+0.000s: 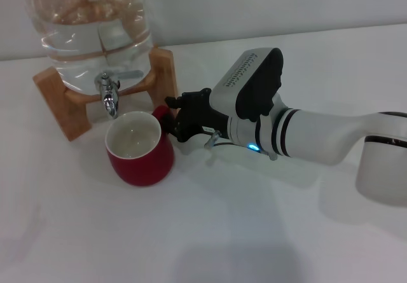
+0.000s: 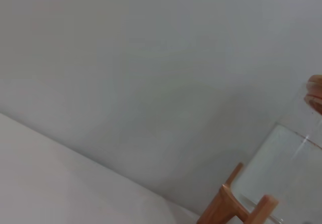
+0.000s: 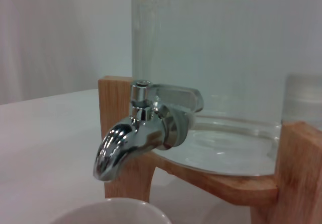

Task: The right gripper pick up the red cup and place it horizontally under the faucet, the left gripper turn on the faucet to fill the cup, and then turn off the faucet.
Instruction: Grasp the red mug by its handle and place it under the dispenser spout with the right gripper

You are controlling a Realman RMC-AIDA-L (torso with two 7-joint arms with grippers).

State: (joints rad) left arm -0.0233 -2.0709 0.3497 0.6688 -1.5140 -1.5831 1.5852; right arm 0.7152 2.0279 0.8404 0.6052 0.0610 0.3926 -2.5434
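Water jar [image 1: 89, 16] on its wooden stand [image 1: 57, 102] is sitting just beyond the right gripper [image 1: 170, 119]. Red cup [image 1: 140, 148] is standing upright on the table [image 1: 254, 232], rim under the faucet [image 1: 109, 91]; the gripper's fingers are holding its handle. Placement step looks nearly finished. Next judged move: release, then the left gripper working the lever. Right wrist view is showing spout over cup rim [image 3: 113, 211]; left wrist view is showing only wall, table and the jar on its stand, no left gripper.
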